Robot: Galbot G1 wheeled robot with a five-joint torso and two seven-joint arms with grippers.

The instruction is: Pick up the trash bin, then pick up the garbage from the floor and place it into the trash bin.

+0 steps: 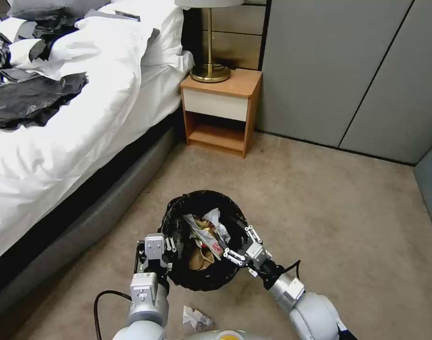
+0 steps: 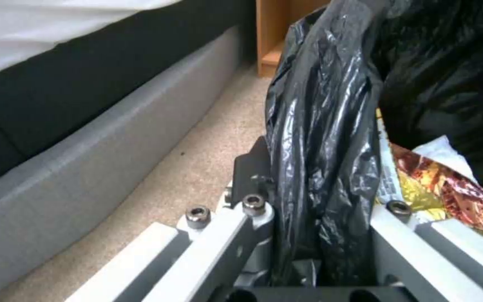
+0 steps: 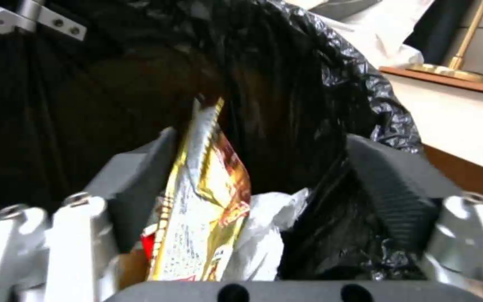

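Left claw [image 1: 171, 245] clamps the trash bin [image 1: 204, 198] rim at nine o'clock; right claw [image 1: 238, 245] — wide above the wrappers [image 1: 206, 233] — should lift out straight, without snagging the liner.

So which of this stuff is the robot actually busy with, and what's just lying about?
Part of the job:
- trash bin, gripped at its rim by the left claw
- wrappers and tissue inside it, under the open right claw
- crumpled paper on the floor

Just lying about:
- bed
- nightstand
- lamp
- black plastic sheets
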